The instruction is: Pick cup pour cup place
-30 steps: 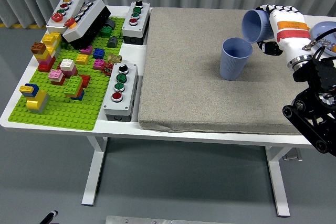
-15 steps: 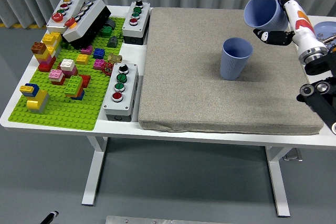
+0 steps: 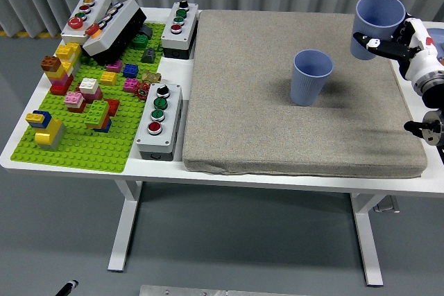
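Your held blue cup [image 3: 379, 24] looks like thin, light plastic that will flex if squeezed, so keep the wrap you have around its lower wall, where the right hand [image 3: 406, 41] has its dark fingers [image 3: 378, 41] clamped, with the open rim standing clear above them. It sits upright in that grip, long axis close to vertical and mouth facing up, raised over the far right corner of the grey mat [image 3: 250, 95]. The second blue cup [image 3: 311, 77] stands upright on the mat, well apart from the fingers, below and to the left of them, while your left hand is out of view
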Action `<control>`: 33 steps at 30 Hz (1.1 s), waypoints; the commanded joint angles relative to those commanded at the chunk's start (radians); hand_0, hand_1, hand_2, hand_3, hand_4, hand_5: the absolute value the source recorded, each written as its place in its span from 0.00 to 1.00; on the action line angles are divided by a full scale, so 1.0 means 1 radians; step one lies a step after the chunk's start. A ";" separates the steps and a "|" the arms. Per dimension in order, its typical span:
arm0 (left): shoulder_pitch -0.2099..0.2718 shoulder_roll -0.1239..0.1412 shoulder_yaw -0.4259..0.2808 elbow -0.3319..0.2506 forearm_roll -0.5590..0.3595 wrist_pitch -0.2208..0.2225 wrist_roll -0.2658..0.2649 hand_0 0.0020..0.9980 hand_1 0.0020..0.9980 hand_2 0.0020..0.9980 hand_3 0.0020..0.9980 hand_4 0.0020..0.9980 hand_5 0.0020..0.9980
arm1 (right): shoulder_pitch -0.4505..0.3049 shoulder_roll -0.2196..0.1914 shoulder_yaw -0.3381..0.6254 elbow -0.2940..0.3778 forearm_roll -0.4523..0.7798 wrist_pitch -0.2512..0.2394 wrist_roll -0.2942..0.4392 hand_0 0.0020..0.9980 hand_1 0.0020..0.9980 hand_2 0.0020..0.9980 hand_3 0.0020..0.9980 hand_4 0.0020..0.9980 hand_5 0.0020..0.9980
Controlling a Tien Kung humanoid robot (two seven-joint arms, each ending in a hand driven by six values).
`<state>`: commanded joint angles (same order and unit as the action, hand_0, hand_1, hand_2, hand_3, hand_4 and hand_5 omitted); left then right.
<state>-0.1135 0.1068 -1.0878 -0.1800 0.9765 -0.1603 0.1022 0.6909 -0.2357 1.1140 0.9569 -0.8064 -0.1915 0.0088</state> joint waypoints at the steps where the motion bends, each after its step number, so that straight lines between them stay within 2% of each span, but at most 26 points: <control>1: 0.000 0.000 0.000 0.000 0.000 0.000 0.000 0.84 0.82 0.88 0.81 0.64 1.00 | -0.001 0.000 0.001 0.000 0.039 0.000 0.000 0.83 0.67 0.52 0.58 0.64 0.00; 6: 0.001 0.000 0.003 0.000 0.001 -0.001 0.000 0.84 0.82 0.88 0.81 0.64 1.00 | -0.031 0.016 0.013 -0.017 0.231 -0.019 0.026 0.83 0.67 0.52 0.58 0.64 0.00; 16: 0.001 -0.002 0.009 0.000 -0.001 -0.002 -0.002 0.84 0.82 0.88 0.81 0.64 1.00 | -0.091 0.033 -0.013 -0.073 0.153 -0.069 0.061 0.83 0.67 0.52 0.58 0.64 0.00; 33: -0.006 -0.001 0.017 0.000 -0.003 -0.003 -0.002 0.84 0.82 0.88 0.81 0.64 1.00 | -0.082 0.056 -0.099 -0.141 0.109 -0.102 0.111 0.84 0.68 0.52 0.58 0.65 0.00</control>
<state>-0.1197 0.1056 -1.0704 -0.1800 0.9738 -0.1634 0.0999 0.6086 -0.1797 1.0147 0.8161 -0.6975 -0.2934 0.1196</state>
